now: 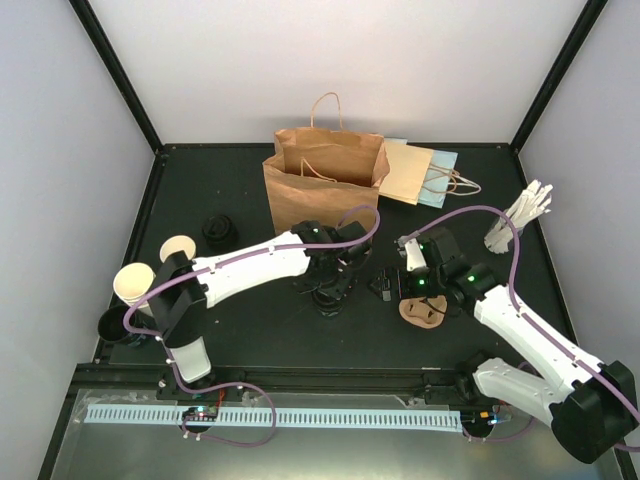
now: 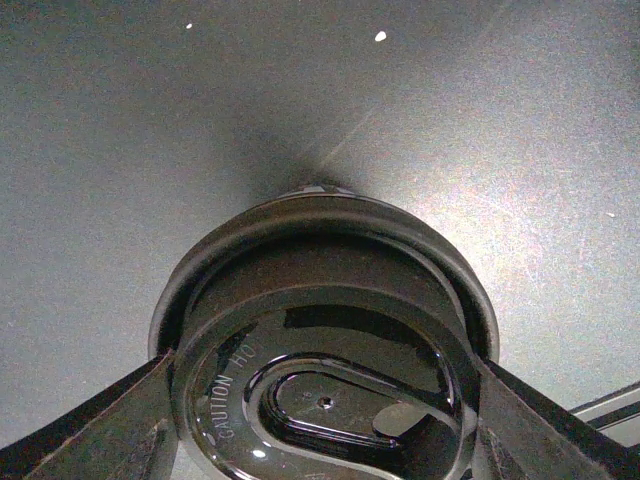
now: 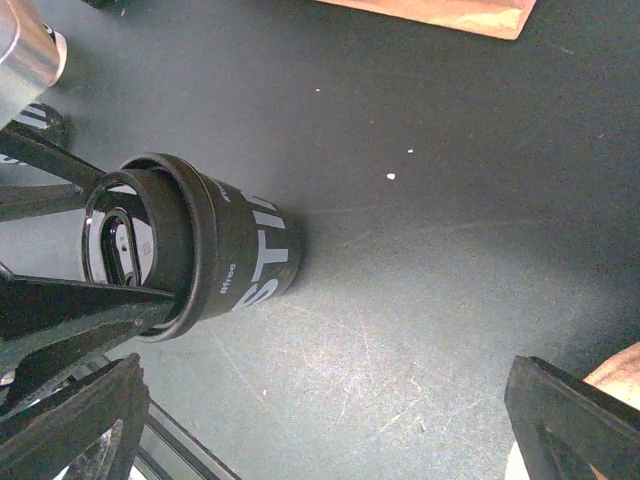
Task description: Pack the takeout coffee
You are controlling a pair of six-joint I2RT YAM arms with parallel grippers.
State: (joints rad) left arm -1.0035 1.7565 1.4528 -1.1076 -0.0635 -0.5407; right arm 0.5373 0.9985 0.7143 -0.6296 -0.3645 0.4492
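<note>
Showing left gripper (image 2: 322, 405) clamped across the lidded rim of one coffee cup (image 3: 240, 255), upright just before the paper bag (image 1: 320, 185); right gripper (image 3: 320, 430) spread apart. Light, crushable; the sleeved wall likely grips safest.

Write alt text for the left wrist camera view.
A glossy black cup lid embossed CAUTION fills the lower frame, touched at its rim on either side by the dark fingers of the left gripper. Dark tabletop lies behind.
</note>
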